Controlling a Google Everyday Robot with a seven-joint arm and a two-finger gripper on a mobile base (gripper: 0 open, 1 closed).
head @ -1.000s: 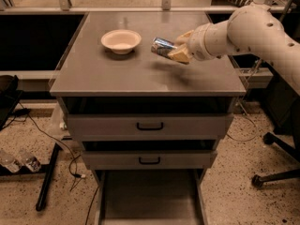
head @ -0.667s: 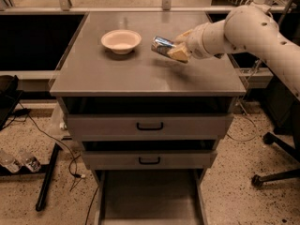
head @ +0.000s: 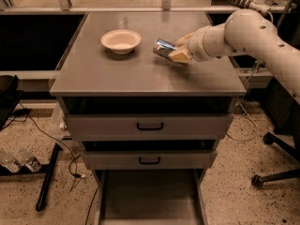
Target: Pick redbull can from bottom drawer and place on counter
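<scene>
My gripper (head: 176, 50) reaches in from the right over the counter (head: 140, 74) and is opening around the redbull can (head: 162, 48). The silver-and-blue can lies tilted in the fingers, its free end pointing left toward the bowl, just above the counter's right half. The bottom drawer (head: 150, 198) stands pulled open at the lower edge of the view, and the part of its grey tray that shows is bare.
A white bowl (head: 121, 41) sits on the counter left of the can. Two upper drawers with black handles (head: 150, 125) are closed. Cables and plastic bottles (head: 18, 161) lie on the floor at left. A chair base (head: 276, 175) stands at right.
The gripper with the can has dipped slightly. Nothing else has moved.
</scene>
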